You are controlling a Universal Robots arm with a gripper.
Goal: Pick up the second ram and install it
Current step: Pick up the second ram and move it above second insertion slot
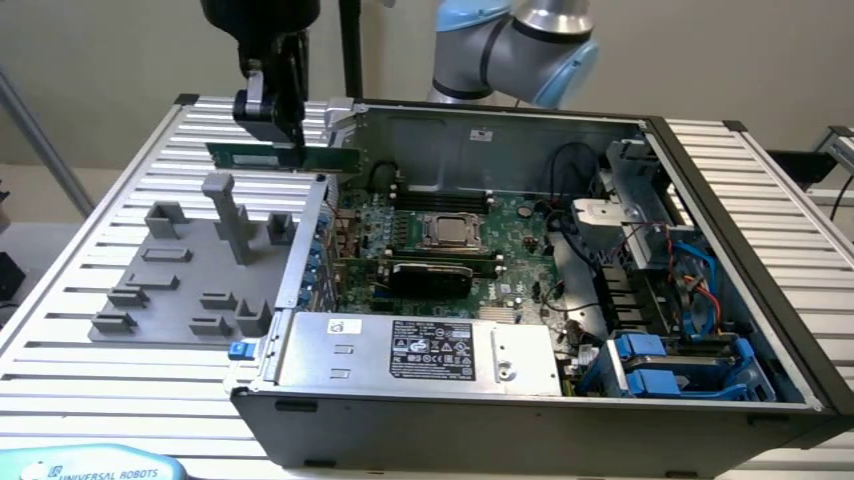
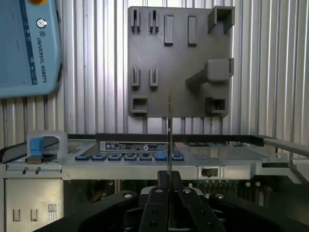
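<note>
Bright, even light falls on the slatted table. Inside the computer case it is dimmer. The table glares white just beside the grey fixture plate.

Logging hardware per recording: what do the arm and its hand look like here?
The arm has silver-grey tubular segments with rounded light-blue joint caps. Its black hand has a blocky matte body with small silver screws and two narrow fingers.
</note>
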